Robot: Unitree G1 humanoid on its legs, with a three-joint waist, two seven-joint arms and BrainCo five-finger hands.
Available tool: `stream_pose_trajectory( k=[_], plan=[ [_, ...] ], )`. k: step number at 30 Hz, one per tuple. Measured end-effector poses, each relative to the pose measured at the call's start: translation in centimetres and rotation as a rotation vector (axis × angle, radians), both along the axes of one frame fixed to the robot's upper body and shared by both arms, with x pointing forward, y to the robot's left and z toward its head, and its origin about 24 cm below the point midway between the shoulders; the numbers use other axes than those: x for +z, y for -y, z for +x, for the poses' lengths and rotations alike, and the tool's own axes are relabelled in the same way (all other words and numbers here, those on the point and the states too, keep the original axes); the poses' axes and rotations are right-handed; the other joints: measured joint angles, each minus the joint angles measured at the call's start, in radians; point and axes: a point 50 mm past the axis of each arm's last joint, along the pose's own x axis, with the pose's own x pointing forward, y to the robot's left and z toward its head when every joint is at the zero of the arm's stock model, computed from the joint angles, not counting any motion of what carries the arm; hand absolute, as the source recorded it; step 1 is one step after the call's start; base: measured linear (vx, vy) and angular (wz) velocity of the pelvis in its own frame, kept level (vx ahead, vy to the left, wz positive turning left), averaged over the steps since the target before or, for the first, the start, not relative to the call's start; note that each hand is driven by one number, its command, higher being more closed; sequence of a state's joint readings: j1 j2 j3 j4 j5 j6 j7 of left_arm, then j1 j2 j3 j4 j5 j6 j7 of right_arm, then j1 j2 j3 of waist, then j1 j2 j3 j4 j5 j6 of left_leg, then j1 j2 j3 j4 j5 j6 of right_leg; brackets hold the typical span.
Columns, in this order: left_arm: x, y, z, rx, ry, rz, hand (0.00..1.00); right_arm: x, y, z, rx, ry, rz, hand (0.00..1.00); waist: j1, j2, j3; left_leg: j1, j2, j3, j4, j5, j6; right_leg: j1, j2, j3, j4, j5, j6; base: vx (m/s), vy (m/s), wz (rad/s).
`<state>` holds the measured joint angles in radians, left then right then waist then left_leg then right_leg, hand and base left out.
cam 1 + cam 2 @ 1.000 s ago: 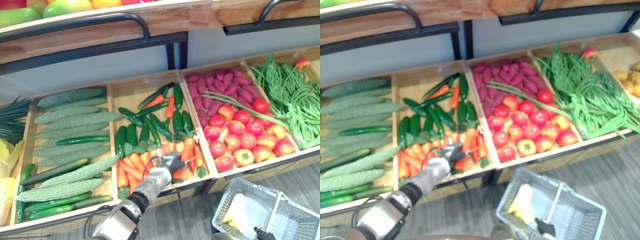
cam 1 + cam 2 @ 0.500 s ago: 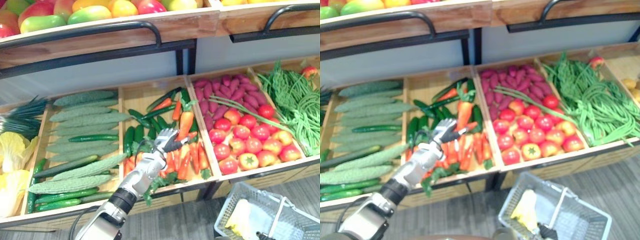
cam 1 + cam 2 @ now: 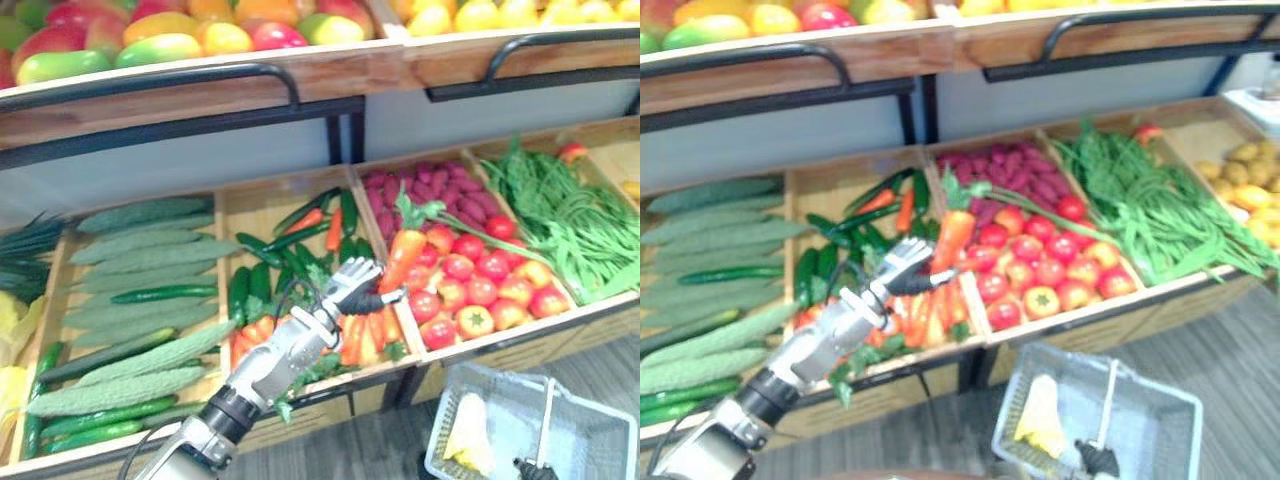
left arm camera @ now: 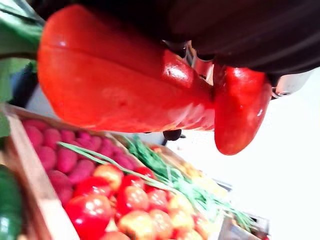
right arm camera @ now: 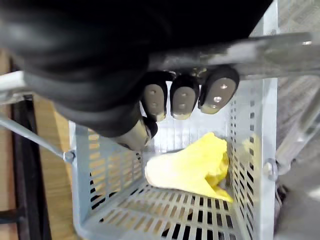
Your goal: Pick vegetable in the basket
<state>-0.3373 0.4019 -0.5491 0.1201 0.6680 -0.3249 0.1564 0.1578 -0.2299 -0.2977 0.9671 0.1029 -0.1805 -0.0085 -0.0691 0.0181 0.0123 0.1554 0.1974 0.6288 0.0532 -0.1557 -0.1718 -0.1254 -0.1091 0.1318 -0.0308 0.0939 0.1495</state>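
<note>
Here the left hand (image 3: 352, 288) has its fingers curled round the lower end of an orange carrot (image 3: 403, 256); the carrot is lifted clear of the heap of carrots (image 3: 365, 335) lying in their wooden compartment, and is tilted with its green leafy top uppermost; it shows against the near edge of the tomatoes (image 3: 480, 275) and the purple sweet potatoes (image 3: 440, 185) in the next compartment. Dark green cucumbers (image 3: 262, 282) lie behind the heaped carrots; green beans (image 3: 570, 215) fill the compartment beyond the tomatoes. The right hand (image 5: 184, 100) is clenched round the metal handle (image 5: 280, 50) of the grey basket (image 5: 250, 165), low in front of the stand, below the tomatoes; a yellow leafy vegetable (image 5: 192, 167) lies on the basket's floor.
</note>
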Motion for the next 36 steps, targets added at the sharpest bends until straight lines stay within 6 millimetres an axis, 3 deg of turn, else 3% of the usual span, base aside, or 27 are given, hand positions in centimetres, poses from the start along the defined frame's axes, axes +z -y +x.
stream_pose_trajectory(
  k=[3,8,15,27,36],
  plan=[
    [0.2,0.7,-1.0,-0.081,-0.012,-0.011,1.00,2.2,2.3,2.2,0.153,0.045,-0.109,1.00,0.002,-0.003,-0.007,0.008,0.023,0.094,0.065,-0.046,-0.010,-0.037,0.034,0.093,0.015,0.004,0.003,-0.04,-0.036,-0.92],
    [1.5,1.3,-2.5,-0.198,0.020,-0.016,1.00,5.6,5.0,3.7,0.329,0.087,-0.256,1.00,-0.005,-0.009,-0.006,0.052,0.043,0.211,0.098,-0.077,-0.032,-0.065,0.082,0.196,0.036,0.017,0.001,0.00,-0.024,-0.62],
    [2.4,2.8,-3.6,-0.327,0.019,-0.006,1.00,10.5,7.0,5.9,0.515,0.175,-0.397,1.00,-0.013,-0.021,-0.007,0.078,0.055,0.293,0.128,-0.105,-0.043,-0.083,0.115,0.267,0.050,0.021,0.005,-0.03,-0.028,-0.36],
    [3.1,5.4,-5.7,-0.582,0.006,0.089,1.00,15.6,6.2,8.9,0.971,0.172,-0.484,1.00,-0.035,-0.024,-0.007,0.111,0.033,0.377,0.126,-0.112,-0.052,-0.101,0.137,0.348,0.064,0.029,0.018,-0.03,-0.005,-0.19],
    [2.9,7.3,-7.5,-0.769,-0.047,0.156,1.00,16.6,5.9,9.5,1.193,0.061,-0.465,1.00,-0.046,-0.024,-0.007,0.125,0.026,0.429,0.126,-0.115,-0.057,-0.115,0.156,0.396,0.067,0.043,0.024,-0.02,-0.006,-0.17]
  ],
)
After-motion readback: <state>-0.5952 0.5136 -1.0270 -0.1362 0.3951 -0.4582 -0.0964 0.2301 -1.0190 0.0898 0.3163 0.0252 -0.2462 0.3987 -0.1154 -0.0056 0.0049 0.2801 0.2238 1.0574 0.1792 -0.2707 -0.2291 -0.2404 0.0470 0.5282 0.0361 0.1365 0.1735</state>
